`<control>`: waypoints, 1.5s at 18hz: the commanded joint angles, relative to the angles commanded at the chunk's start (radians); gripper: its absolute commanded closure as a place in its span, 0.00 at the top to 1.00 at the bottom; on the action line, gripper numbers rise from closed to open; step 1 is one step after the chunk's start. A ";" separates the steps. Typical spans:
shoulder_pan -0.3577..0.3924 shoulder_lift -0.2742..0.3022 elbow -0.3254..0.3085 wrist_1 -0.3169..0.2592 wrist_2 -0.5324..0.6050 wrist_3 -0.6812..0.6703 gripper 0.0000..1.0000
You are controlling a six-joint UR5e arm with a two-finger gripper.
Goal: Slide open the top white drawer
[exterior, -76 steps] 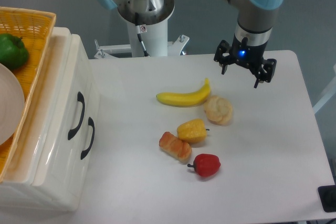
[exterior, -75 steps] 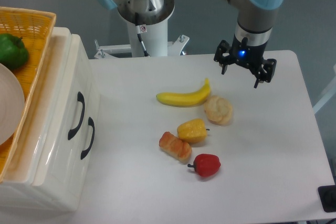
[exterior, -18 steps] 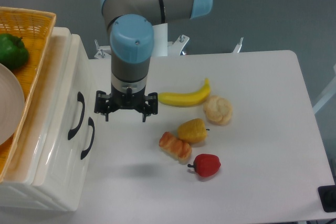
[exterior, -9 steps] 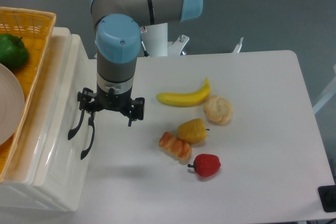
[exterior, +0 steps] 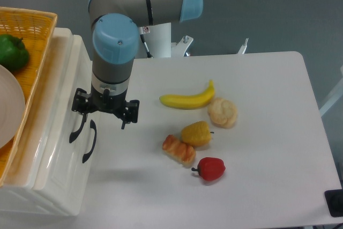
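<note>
The white cabinet stands at the left with its front facing right, and both drawers look closed. The top white drawer (exterior: 65, 92) carries the black arched handle (exterior: 74, 134) that lies nearer the cabinet's top edge. The lower drawer's handle (exterior: 90, 142) sits just right of it. My gripper (exterior: 105, 112) hangs open, pointing down in front of the cabinet. Its left fingertip (exterior: 81, 106) is over the upper end of the top handle, and I cannot tell whether they touch. Nothing is held between the fingers.
An orange basket (exterior: 33, 29) on top of the cabinet holds a green pepper (exterior: 12, 51) and a white plate (exterior: 7, 105). On the table lie a banana (exterior: 187, 99), a bun (exterior: 222, 112), a yellow pepper (exterior: 196, 133), a pastry (exterior: 179, 150) and a red pepper (exterior: 210, 168).
The gripper has crossed from the table's back right to the cabinet front, shifting further left over the last second until its left fingertip overlaps the top handle. The drawers and food have not moved.
</note>
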 joint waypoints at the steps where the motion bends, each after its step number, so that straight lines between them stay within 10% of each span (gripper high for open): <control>1: 0.000 0.002 0.000 0.000 -0.011 -0.005 1.00; 27: 0.014 -0.011 -0.017 -0.034 -0.101 -0.060 1.00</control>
